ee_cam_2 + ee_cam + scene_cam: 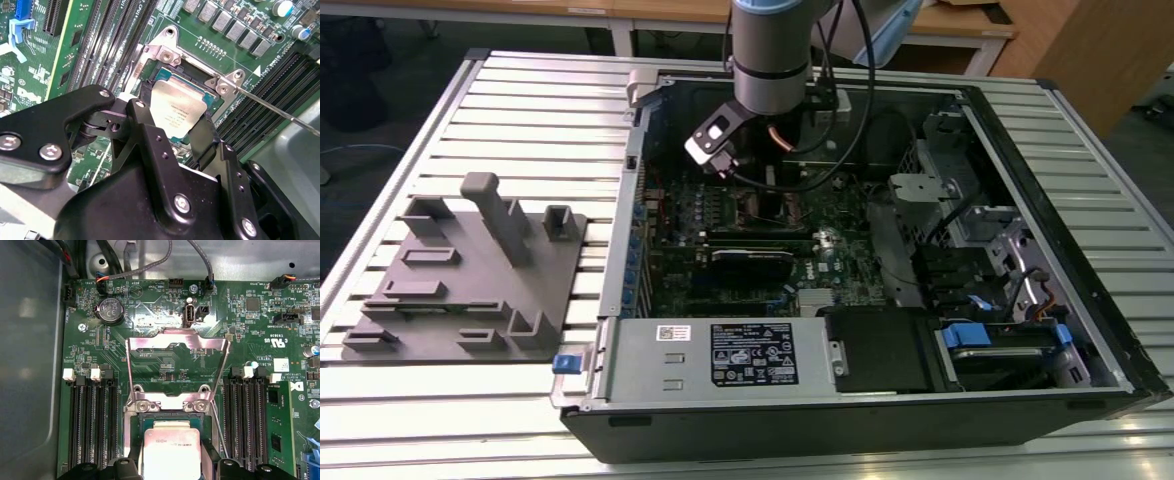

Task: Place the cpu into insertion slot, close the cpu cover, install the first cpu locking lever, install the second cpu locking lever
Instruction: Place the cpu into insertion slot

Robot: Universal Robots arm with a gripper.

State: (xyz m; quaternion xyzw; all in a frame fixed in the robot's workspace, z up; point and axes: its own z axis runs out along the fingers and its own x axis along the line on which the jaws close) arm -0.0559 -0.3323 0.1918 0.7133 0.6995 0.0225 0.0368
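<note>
My gripper (175, 126) is shut on the cpu (176, 111), a flat silver-grey square held by two opposite edges between the black fingers (145, 120). The chip hangs just over the insertion slot (170, 76), whose blue-green rim and dark centre show past its far edge. In the first wrist view the cpu (172, 450) sits in front of the cpu cover (150, 343), a silvery frame standing open and upright on its hinge. A thin locking lever (280, 114) sticks out sideways from the socket. In the exterior view the arm (771, 60) reaches down into the computer case over the socket (774, 205).
Black memory slots (95, 425) flank the socket on both sides. A long black expansion card (750, 255) and the power supply box (720, 355) lie nearer the case front. Cables (847, 120) hang beside the arm. A grey fixture block (467, 270) stands at the exterior view's left.
</note>
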